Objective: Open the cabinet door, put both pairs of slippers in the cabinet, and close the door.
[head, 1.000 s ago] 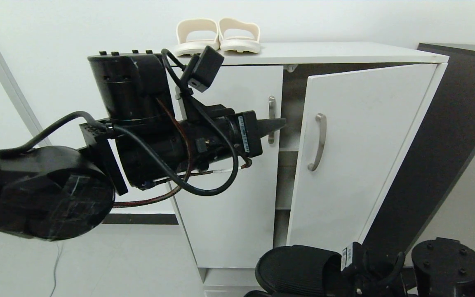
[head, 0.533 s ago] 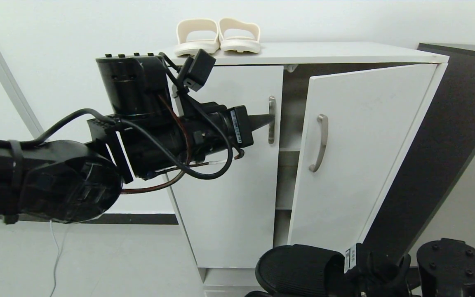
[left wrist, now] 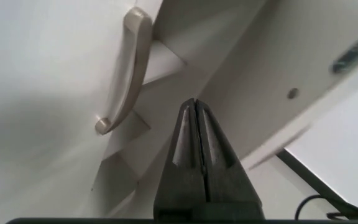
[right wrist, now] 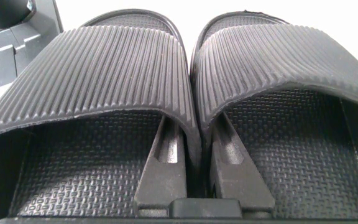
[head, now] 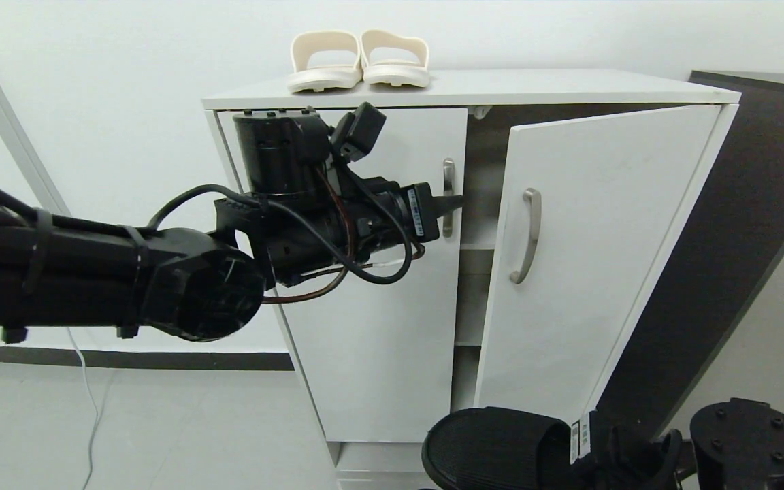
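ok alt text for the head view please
The shut left gripper hovers by the handle of the closed left door; the right door stands ajar. Cream slippers sit on top of the cabinet, black slippers low in front.

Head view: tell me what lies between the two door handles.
In the head view, the shut left pincer sits beside the left handle; then the cabinet's open gap and bare right door panel reach the right handle.

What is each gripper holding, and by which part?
The right gripper clamps the black slippers by their inner walls, one finger inside each; the left gripper holds nothing.
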Robot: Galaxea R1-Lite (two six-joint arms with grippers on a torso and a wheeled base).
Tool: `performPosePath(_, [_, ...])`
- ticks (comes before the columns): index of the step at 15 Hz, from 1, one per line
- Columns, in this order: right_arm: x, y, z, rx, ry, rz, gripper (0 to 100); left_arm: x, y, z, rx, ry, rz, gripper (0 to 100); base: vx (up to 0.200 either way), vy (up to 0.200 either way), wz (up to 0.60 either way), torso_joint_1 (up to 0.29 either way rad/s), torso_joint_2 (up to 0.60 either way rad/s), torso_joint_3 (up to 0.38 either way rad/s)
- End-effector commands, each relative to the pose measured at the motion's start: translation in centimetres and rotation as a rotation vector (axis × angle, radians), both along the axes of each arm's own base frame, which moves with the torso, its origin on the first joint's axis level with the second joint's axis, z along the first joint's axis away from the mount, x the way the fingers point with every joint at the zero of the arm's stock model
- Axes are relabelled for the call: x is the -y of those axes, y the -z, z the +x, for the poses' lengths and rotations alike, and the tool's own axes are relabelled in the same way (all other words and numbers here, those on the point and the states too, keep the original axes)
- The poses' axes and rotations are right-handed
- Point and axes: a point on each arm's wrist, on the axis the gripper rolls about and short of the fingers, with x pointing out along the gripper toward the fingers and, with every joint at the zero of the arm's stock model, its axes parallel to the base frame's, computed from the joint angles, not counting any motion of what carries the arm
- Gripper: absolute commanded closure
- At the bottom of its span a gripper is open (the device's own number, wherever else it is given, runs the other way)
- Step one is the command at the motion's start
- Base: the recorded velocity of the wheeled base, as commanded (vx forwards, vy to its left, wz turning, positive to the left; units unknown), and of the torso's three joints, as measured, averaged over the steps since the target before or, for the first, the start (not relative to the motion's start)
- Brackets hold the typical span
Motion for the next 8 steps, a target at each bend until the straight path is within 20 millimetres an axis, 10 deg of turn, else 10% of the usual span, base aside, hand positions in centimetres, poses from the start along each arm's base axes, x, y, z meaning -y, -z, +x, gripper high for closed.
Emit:
performPosePath(1, [0.0,0.1,0.0,-0.002,-0.002,-0.002,100,0.9,0.5,0.7,-0.006,0.01,0.003,100,0.0,0.0,0.0,0.0,0.0,0.0])
performPosePath(8, [-0.3,0.5,-0.1,-0.016,-0.014,-0.016,100,3.9,1.6,2.0,-0.002,0.049,0.002,100,0.0,0.0,0.0,0.0,0.0,0.0])
